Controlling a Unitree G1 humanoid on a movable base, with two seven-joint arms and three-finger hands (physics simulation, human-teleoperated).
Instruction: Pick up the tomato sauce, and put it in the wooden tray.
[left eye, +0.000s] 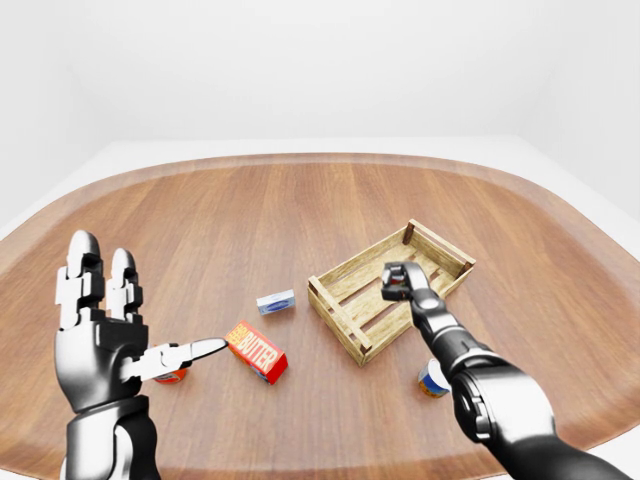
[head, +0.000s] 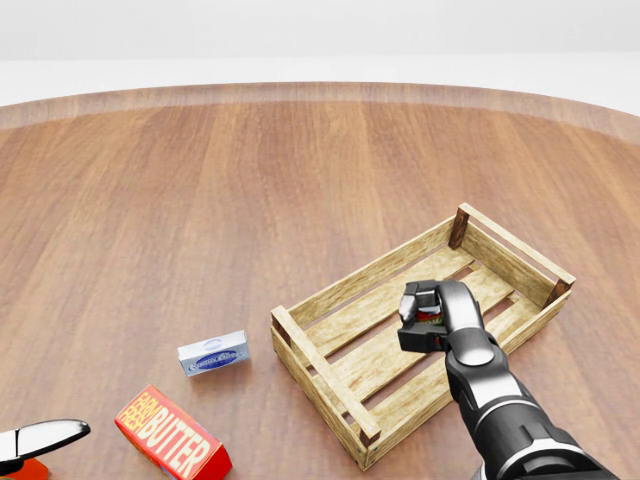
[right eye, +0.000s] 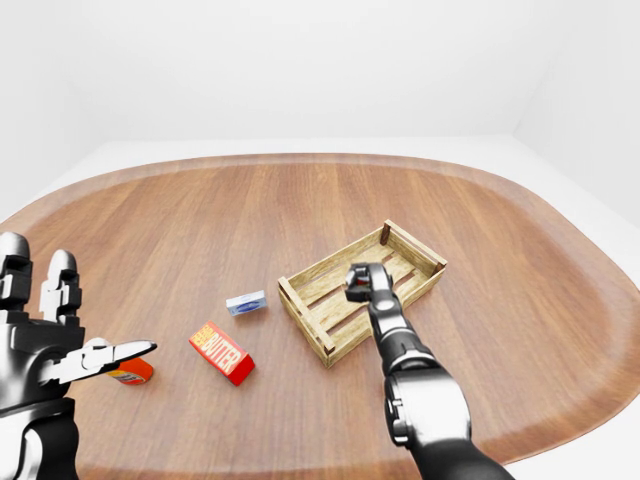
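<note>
Tomato sauce gripped by right robot hand inside wooden tray, butter box well apart.

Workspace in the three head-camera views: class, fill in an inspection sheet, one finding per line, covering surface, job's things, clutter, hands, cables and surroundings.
Surface: round wooden table, brown planks.
Job's things: wooden tray at the head view's lower right; tomato sauce held over its slats, mostly hidden by fingers.
Clutter: butter box; small blue-white packet; orange item partly behind the left thumb; blue-labelled can beside the right forearm.
Hands: right hand closed round the sauce; left hand raised, fingers spread, holding nothing.
Cables: nothing seen.
Surroundings: plain white floor and walls.
</note>
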